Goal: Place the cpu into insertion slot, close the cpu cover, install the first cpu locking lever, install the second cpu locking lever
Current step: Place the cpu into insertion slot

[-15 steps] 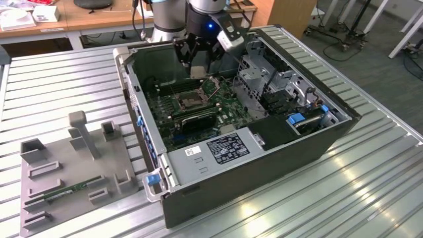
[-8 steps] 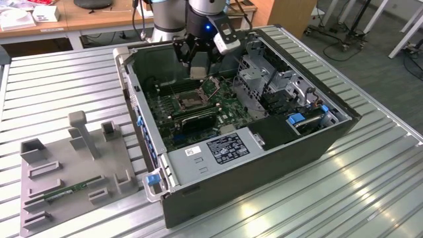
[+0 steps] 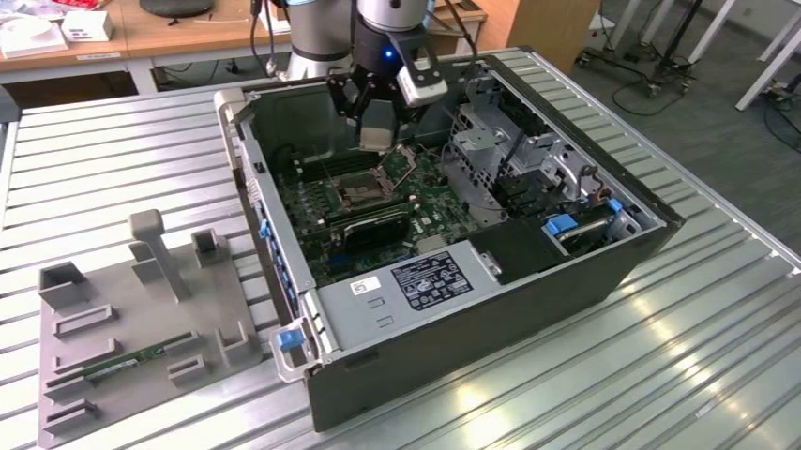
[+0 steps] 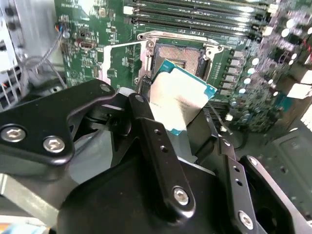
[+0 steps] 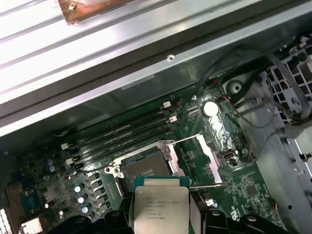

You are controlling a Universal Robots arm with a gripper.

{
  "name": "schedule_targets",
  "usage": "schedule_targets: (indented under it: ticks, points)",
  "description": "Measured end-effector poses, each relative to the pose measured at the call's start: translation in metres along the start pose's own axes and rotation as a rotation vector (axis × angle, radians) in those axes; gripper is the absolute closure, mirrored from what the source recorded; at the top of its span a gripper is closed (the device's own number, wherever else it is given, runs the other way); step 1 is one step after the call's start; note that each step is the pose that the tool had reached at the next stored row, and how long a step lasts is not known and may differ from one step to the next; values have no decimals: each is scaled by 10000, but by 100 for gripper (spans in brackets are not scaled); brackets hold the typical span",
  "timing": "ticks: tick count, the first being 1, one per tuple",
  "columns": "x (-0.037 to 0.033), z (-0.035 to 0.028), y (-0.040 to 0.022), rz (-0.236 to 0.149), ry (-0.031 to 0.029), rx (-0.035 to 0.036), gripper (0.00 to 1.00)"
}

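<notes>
My gripper (image 3: 374,129) hangs inside the open computer case (image 3: 601,272), shut on the cpu (image 4: 178,99), a pale silver square chip with a green edge held between the two black fingers (image 4: 146,127). In the first wrist view the cpu (image 5: 160,207) sits just short of the insertion slot (image 5: 144,170), above it and not touching. The insertion slot (image 4: 178,56) lies bare, with a dark centre and a silvery rim on the green board. The cpu cover (image 5: 212,163) is swung open to one side of the slot, and two thin wire levers stand free beside it.
Long memory slots (image 5: 122,134) run beside the socket. A silver drive cage (image 3: 501,150) and a power supply box (image 3: 414,281) fill the case's right and front in the exterior view. A grey fixture tray (image 3: 75,375) holding a memory stick (image 3: 126,361) lies on the slatted table at left.
</notes>
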State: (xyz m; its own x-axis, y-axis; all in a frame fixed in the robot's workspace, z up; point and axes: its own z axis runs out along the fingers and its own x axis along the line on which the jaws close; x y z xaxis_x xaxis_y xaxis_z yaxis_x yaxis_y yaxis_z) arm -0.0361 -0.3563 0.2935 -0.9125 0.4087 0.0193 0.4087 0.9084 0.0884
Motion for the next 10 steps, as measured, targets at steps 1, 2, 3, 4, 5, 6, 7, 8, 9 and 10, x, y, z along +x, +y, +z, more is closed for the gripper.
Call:
schedule_targets:
  ticks: [1,2,3,4,5,6,7,8,9,10]
  points:
    - [0,4,0,177,-16,-4,46]
    - [0,8,-1,358,-32,-7,46]
    - [0,12,-1,536,-48,-11,46]
    - [0,16,-1,732,-65,-15,46]
    - [0,19,-2,911,-80,-18,46]
    - [0,23,-2,1089,-96,-22,46]
    - [0,27,-2,1270,-113,-25,46]
    - [-1,31,-3,1448,-128,-28,46]
    - [-1,35,-3,1628,-144,-32,46]
    - [-1,38,-3,1806,-160,-35,46]
